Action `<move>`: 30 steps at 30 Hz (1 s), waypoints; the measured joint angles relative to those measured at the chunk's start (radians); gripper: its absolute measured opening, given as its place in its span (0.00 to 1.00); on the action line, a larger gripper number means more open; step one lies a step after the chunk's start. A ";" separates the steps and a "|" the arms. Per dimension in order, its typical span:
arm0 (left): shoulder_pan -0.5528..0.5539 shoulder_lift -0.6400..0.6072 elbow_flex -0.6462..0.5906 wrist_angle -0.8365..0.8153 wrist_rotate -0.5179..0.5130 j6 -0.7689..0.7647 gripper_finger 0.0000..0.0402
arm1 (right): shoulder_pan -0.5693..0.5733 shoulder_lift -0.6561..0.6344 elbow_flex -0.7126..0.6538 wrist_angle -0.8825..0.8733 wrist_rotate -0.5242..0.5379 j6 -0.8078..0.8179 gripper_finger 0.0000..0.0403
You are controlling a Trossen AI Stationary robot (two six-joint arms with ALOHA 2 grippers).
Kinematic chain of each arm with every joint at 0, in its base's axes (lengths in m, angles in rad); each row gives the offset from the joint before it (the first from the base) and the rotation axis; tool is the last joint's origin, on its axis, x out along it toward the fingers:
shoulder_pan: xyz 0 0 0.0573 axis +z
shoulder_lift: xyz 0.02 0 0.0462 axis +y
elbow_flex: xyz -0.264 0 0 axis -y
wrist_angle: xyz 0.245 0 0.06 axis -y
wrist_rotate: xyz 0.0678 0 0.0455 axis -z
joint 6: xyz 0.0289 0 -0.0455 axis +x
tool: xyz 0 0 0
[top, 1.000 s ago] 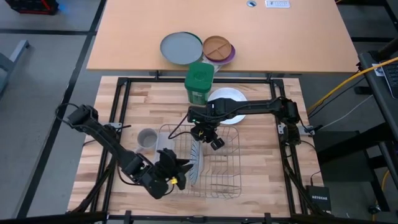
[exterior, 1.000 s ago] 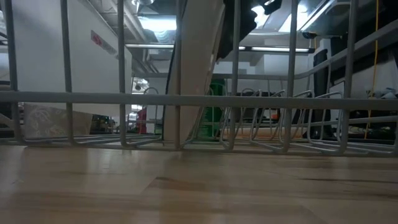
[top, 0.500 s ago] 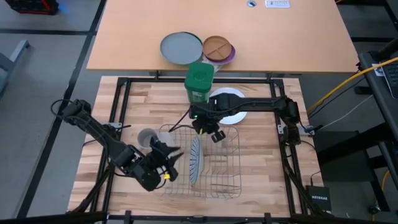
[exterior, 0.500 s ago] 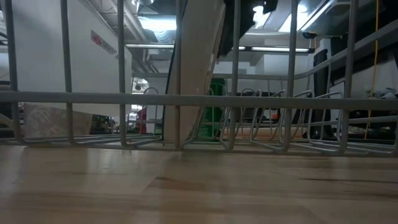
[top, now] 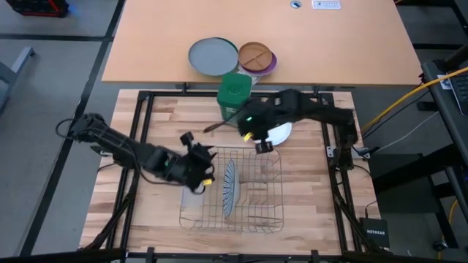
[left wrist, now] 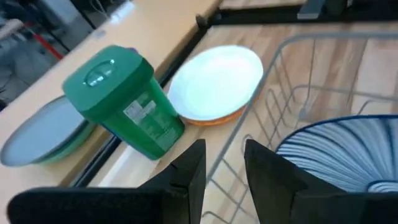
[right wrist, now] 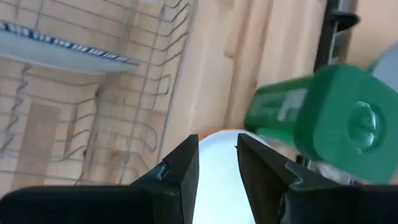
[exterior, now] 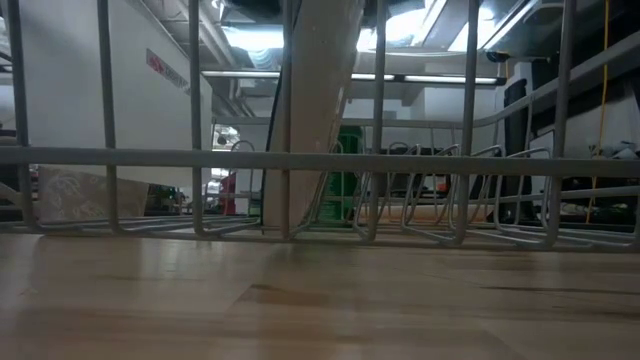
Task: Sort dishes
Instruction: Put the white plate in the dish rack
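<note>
Wooden table [top: 307, 190]: striped plate [top: 229, 188] upright in rack [top: 267, 219]; white plate [left wrist: 216, 81] flat atop orange plate [left wrist: 219, 118]. Likely rigid, slick, breakable; grip rims. Left gripper [left wrist: 221, 163] and right gripper [right wrist: 216, 160]: slightly apart, empty.

Very little writing could be read. In the high view a small black box [top: 374, 235] lay on the floor just off the near right corner of the wooden table [top: 157, 128], and its white lettering seemed to spell NETGEAR, though it was small. The green container [left wrist: 124, 109] beside the stacked plates carried a pale label with fine print, too blurred to read in either wrist view. A white card [top: 326, 4] at the far edge of the tan table bore marks that could not be made out. In the low view a red sign [exterior: 166, 69] on the room's left wall was likewise illegible.
</note>
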 joint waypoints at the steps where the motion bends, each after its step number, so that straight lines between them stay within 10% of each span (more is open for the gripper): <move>1: 0.023 -0.007 0.000 0.002 0.036 0.024 0.25 | -0.009 -0.020 -0.005 0.001 -0.003 0.010 0.29; 14: 0.373 -0.028 0.000 0.187 0.542 0.410 0.25 | -0.346 -0.233 -0.037 -0.028 -0.110 0.202 0.29; 30: 0.744 -0.028 0.000 0.191 1.015 0.610 0.25 | -0.966 -0.240 -0.608 0.232 -0.482 0.252 0.29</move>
